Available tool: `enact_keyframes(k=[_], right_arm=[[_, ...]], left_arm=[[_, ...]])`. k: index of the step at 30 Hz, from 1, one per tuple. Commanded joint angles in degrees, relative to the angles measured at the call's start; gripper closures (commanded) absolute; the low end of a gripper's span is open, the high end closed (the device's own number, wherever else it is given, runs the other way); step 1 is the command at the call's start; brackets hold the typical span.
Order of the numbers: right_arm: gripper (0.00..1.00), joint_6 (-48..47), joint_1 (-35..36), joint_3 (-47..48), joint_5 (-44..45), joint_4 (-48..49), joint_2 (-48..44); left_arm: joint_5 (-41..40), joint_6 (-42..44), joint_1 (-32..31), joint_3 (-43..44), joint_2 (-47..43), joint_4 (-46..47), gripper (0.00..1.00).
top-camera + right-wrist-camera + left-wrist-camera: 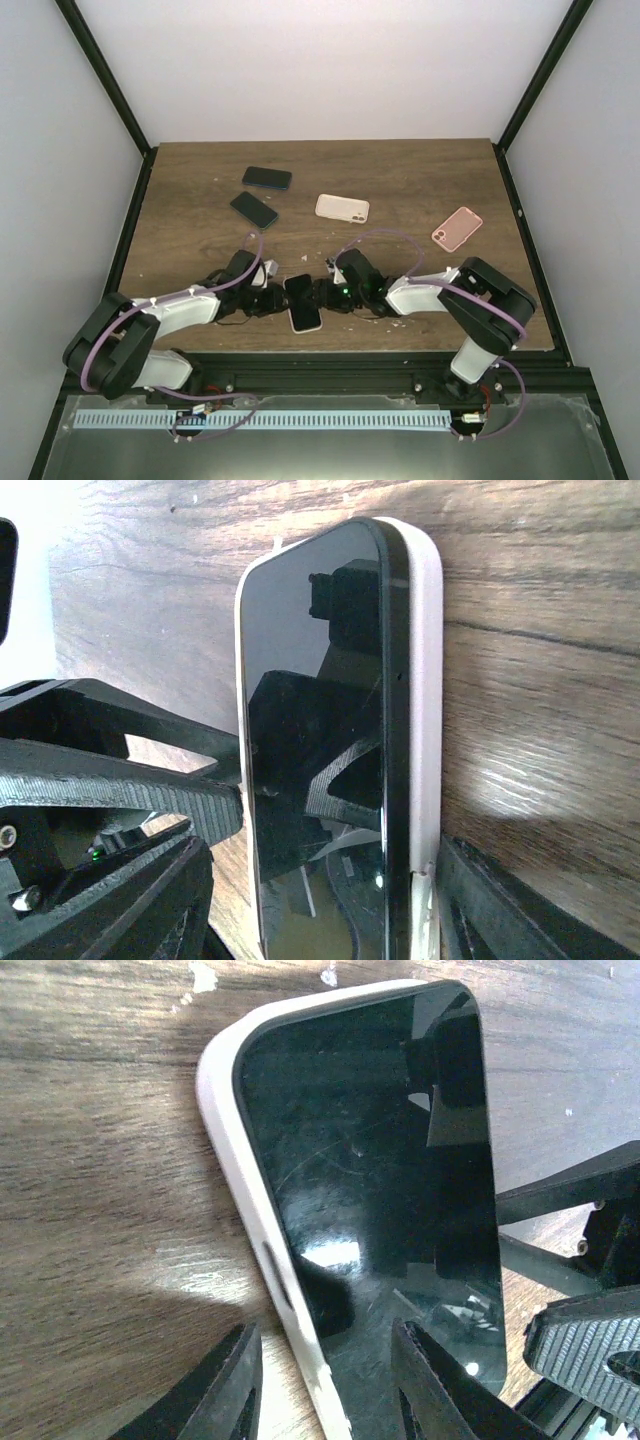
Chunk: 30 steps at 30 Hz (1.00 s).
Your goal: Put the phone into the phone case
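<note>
A black-screened phone [303,300] lies in a white case [304,324] near the table's front edge, between my two grippers. In the left wrist view the phone [370,1160] fills the frame, with the case rim [225,1110] along its left side. My left gripper [325,1390] is open and straddles that rim, one finger over the wood and one over the screen. In the right wrist view the phone's [310,730] right edge stands a little proud of the case [428,700]. My right gripper [320,910] is open, with a finger on each side of the cased phone.
Two dark phones [266,178] [254,210] lie at the back left. A cream case [342,207] lies at mid back and a pink case [457,228] at the right. The table's front edge runs just in front of the grippers.
</note>
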Motion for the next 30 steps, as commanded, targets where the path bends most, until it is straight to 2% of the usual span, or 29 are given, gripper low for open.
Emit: enact_keyframes(k=[1, 7, 12, 16, 19, 24, 30], right_arm=[[0.38, 3.17, 0.01, -1.17, -3.57, 6.83, 0.57], [0.38, 6.62, 0.00, -3.16, -7.49, 16.85, 1.13], [0.39, 8.48, 0.05, -5.08, -8.79, 21.22, 0.80], [0.38, 8.22, 0.05, -5.27, -8.50, 21.35, 0.12], [0.38, 8.37, 0.01, -5.14, -8.79, 22.00, 0.25], [0.39, 8.36, 0.01, -4.01, -9.35, 22.13, 0.77], [0.39, 10.34, 0.00, -4.13, -10.58, 26.47, 1.27]], left_arm=[[0.14, 0.62, -0.16, -1.58, -0.97, 1.60, 0.63], [3.81, -0.30, -0.15, -2.74, -0.75, 4.52, 0.68], [2.52, 0.05, -0.15, -2.97, -2.01, 2.67, 0.71], [1.74, -0.37, -0.12, -3.56, -3.49, 1.68, 0.63], [1.94, -1.22, -0.09, -4.27, -4.02, 1.73, 0.53], [5.28, -3.27, -0.08, -6.47, -3.53, 5.23, 0.52], [5.57, -3.14, -0.15, -6.40, -3.70, 4.57, 0.65]])
